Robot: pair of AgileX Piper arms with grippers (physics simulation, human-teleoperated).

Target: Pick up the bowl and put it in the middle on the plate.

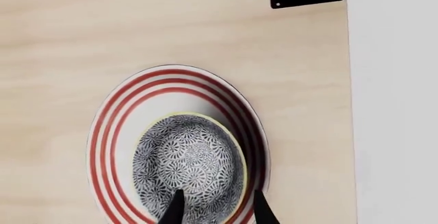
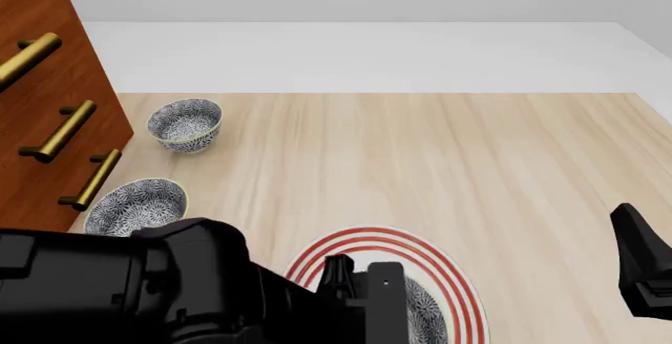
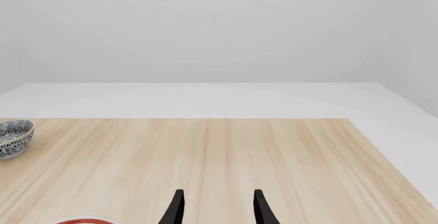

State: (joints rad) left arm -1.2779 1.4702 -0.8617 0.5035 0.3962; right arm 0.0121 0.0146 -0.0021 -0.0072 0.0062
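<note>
Porcelain is what catches the eye: the small round deep bowl [image 1: 190, 170], covered inside and out with a dense blue-grey and white floral pattern and finished with a pale yellowish rim, sits on the large flat white plate [image 1: 116, 131] with three concentric red rings. The bowl rests inside the innermost ring, though set a little off the plate's centre. The plate lies on the light wooden desk [image 2: 420, 163] near its near edge, about midway along it.

The left tool [image 1: 215, 211] hangs over the bowl with its two dark fingers apart, straddling one side of the bowl's rim; whether they touch it I cannot tell. The right tool [image 3: 215, 208] is also spread, holding nothing, over bare wood toward the desk's right side.

Two more patterned bowls stand near the desk's left edge, one [image 2: 186, 123] farther back, one [image 2: 134, 206] nearer, just beside a brown wooden drawer cabinet [image 2: 42, 84] with brass handles.
</note>
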